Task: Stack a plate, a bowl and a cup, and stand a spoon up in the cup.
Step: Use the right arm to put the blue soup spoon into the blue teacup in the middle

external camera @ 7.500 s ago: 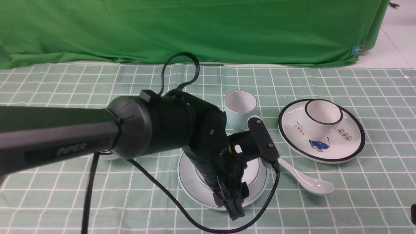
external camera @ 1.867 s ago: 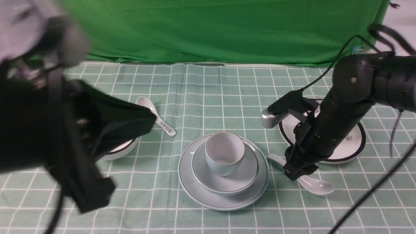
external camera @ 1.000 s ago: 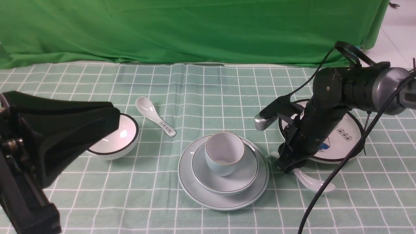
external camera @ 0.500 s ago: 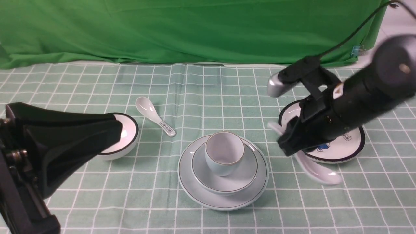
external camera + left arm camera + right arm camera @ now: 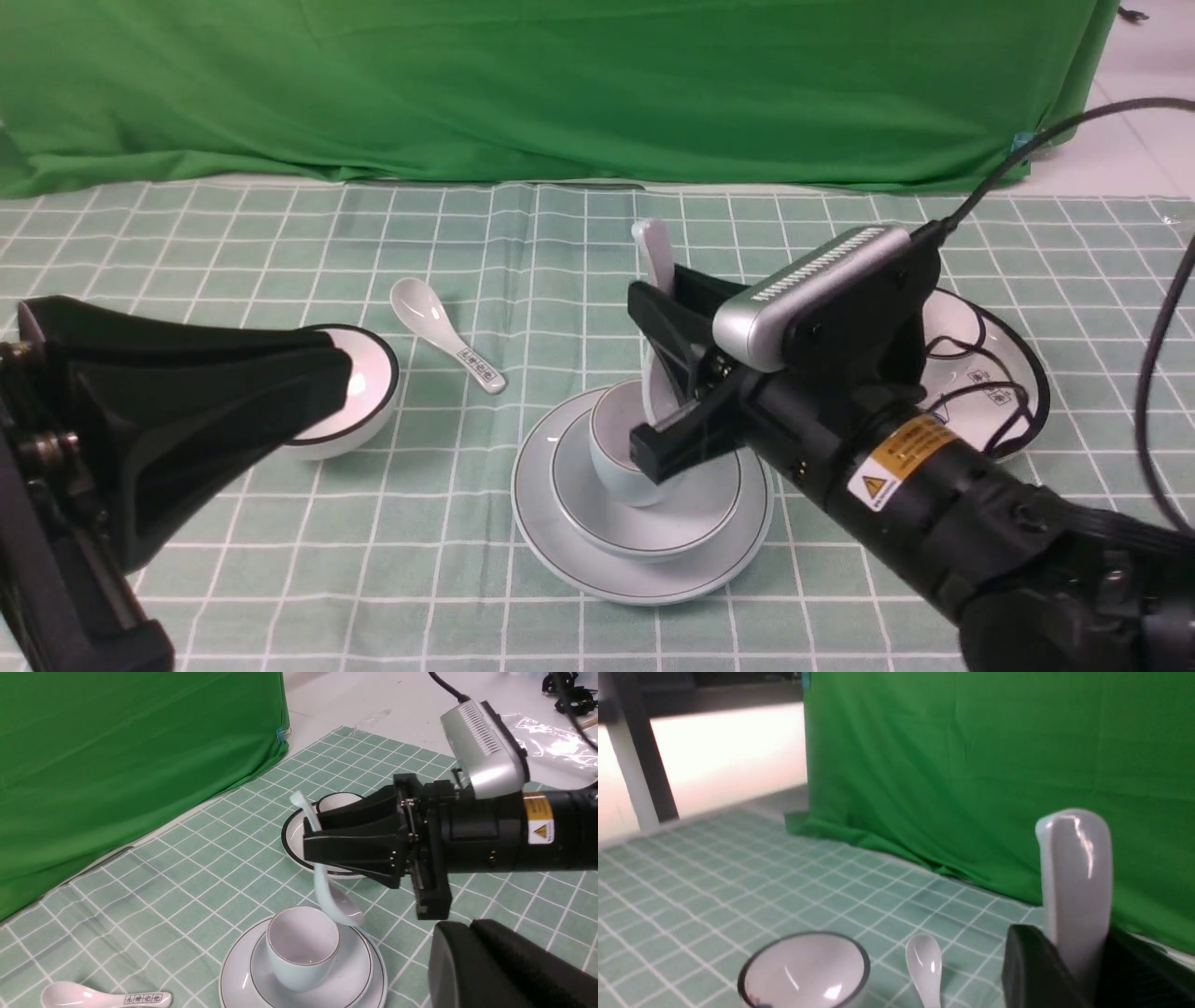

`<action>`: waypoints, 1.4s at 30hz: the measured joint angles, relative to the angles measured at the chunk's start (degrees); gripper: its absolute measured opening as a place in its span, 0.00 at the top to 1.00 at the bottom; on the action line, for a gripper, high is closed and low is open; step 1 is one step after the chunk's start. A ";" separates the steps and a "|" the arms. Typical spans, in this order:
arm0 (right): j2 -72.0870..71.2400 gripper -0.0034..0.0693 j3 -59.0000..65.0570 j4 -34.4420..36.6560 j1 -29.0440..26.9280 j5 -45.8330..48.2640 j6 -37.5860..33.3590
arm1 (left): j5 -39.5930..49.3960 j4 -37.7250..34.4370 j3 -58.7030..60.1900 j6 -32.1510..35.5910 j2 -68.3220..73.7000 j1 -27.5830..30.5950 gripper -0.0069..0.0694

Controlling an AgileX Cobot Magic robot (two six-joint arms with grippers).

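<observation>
The pale blue-green plate [image 5: 560,551] lies mid-table with the bowl [image 5: 672,527] on it and the cup [image 5: 611,448] standing in the bowl. My right gripper [image 5: 644,373] is shut on the plain white spoon [image 5: 653,252] and holds it nearly upright, handle up. The scoop hangs just above the cup's rim on the side nearest the black-rimmed plate, seen in the left wrist view [image 5: 343,910]. The right wrist view shows the handle [image 5: 1073,882] between my fingers. My left gripper [image 5: 341,359] is shut and empty, off to the left of the stack.
A white black-rimmed bowl [image 5: 364,392] and a spoon with printed characters [image 5: 448,336] lie at the left. A white black-rimmed plate [image 5: 999,373] sits behind my right arm, and its cup shows in the left wrist view [image 5: 336,802]. A green cloth hangs at the back.
My right gripper took the plain spoon off the cloth right of the plate, lifted it, swung it left and turned it upright over the cup. My left arm rose, moved off to the left and shut its gripper.
</observation>
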 joint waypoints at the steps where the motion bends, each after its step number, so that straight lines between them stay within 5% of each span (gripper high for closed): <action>1: 1.21 0.72 0.00 -0.48 -0.13 -1.71 1.11 | 0.11 0.00 0.00 0.05 0.00 0.00 0.90; 15: 11.61 0.72 -2.46 -11.19 -7.45 -8.19 16.10 | 0.42 0.00 0.00 0.11 0.00 0.00 0.90; 25: 16.79 0.72 -2.56 -12.52 -7.52 -8.56 16.85 | 0.65 0.00 0.00 0.11 0.00 0.00 0.90; 32: 18.32 0.56 -2.56 -12.59 -7.52 -8.56 16.85 | 0.65 0.00 0.00 0.11 0.00 0.00 0.90; 42: 8.42 0.53 -1.34 -18.19 -7.52 -6.01 18.65 | 0.41 1.98 0.42 0.18 -0.82 0.00 0.90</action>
